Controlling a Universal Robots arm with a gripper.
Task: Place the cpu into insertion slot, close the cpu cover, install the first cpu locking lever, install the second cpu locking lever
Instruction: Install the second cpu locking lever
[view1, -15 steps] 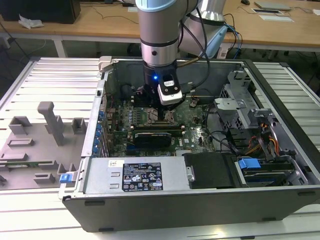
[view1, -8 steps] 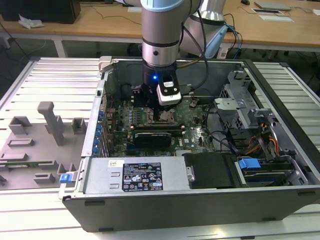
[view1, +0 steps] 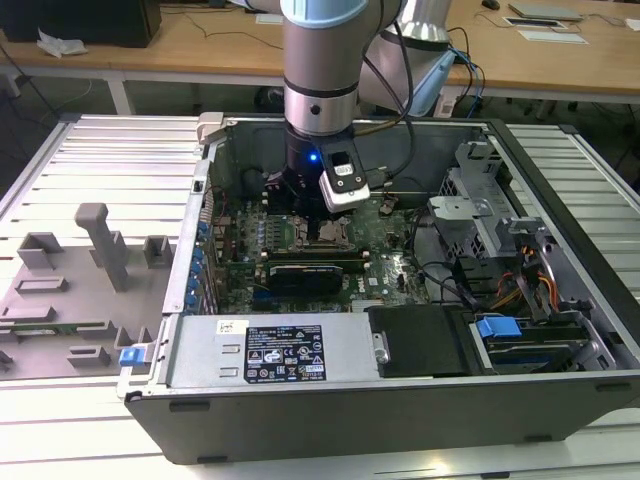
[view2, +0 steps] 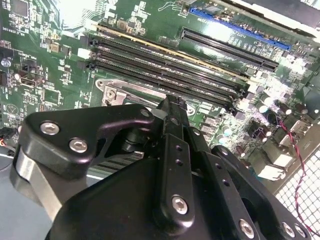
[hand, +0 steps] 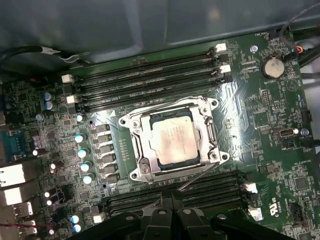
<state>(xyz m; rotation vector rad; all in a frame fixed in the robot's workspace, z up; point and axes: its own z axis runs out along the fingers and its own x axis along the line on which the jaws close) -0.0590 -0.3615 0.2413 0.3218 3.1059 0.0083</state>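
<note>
We see the gripper (hand: 171, 216) hanging inside the open computer case (view1: 400, 420), above the green motherboard (hand: 260, 125). In both wrist views its two black fingers (view2: 172, 125) lie pressed together with no gap between them; the jaws stand closed and hold nothing. In the first wrist view the cpu (hand: 172, 140), its pale metal face upward, sits seated in the insertion slot (hand: 134, 134). The cpu cover (hand: 200, 117), a silver frame with a square middle opening, lies flat around the chip. A thin wire locking lever (hand: 197, 177) slants out from the socket's near corner toward the fingertips, raised off the board; whether the fingers touch it we cannot tell. The socket lies just beyond the fingertips, between two banks of long black memory slots (hand: 145, 82). In the exterior view the arm (view1: 320, 80) stands nearly vertical over the board, and a grey fixture tray (view1: 80, 280) rests well apart at the exterior view's left.
</note>
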